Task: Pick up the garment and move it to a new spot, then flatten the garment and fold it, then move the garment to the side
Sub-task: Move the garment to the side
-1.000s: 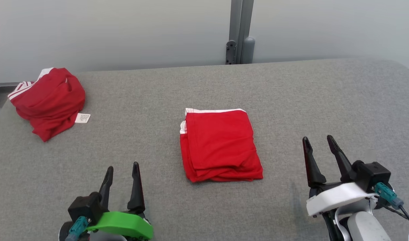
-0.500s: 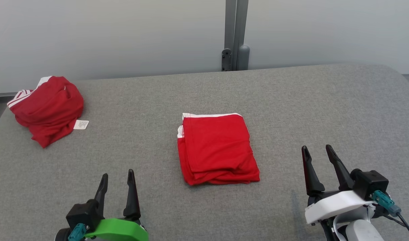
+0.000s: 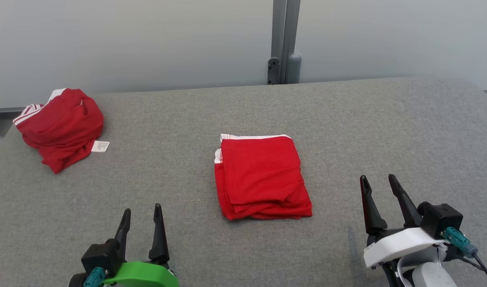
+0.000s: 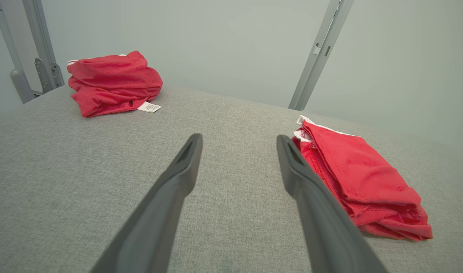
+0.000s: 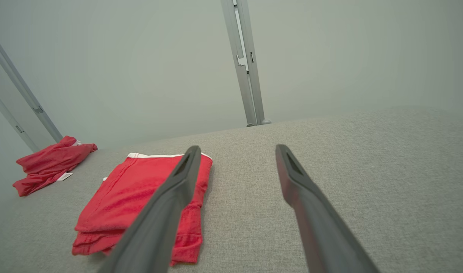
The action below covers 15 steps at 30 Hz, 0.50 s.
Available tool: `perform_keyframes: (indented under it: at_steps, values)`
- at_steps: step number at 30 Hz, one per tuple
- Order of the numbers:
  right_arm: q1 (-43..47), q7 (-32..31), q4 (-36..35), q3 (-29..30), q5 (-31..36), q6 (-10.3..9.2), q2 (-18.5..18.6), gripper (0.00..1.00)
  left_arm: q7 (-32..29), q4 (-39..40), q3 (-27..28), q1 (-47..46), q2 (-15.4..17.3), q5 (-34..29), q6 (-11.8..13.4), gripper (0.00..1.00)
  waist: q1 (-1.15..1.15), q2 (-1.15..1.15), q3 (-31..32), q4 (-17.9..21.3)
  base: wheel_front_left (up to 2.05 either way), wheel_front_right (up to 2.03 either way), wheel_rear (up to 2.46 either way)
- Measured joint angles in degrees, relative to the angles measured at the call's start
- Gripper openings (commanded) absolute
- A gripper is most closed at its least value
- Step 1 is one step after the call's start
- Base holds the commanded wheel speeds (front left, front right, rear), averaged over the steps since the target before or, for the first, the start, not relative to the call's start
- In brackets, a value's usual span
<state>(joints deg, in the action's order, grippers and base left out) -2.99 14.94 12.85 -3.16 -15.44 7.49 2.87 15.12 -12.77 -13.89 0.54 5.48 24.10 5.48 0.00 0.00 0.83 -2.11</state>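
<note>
Red garment [image 3: 262, 177], folded, lies unmoved at tabletop [image 3: 387, 131] centre; your left end effector [image 3: 142, 207] and right end effector [image 3: 377, 177] stay wide, empty. Sideways move pending.

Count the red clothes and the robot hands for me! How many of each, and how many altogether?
Red clothes: 2 (folded garment, bunched garment)
Robot hands: 2 (left gripper, right gripper)
Total: 4
</note>
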Motion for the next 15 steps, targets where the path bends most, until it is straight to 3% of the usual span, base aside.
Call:
perform_keyframes:
  at_steps: [7, 15]
  values:
    - [-2.49, -4.71, 1.41, 1.60, 2.08, 0.00, 0.26, 1.00, 0.00, -0.48, -0.10, -0.01, -0.67, -0.56, -0.87, 1.00, 0.00, 0.00, -0.06, -1.30, 0.00, 0.00, 0.00]
    - [-10.81, -18.75, 7.94, -0.96, -3.28, 0.00, 4.56, 1.00, 0.01, -0.90, -0.69, -0.35, -1.33, -1.53, -1.48, 1.00, 0.00, 0.00, -1.17, -4.34, 0.00, 0.00, 0.00]
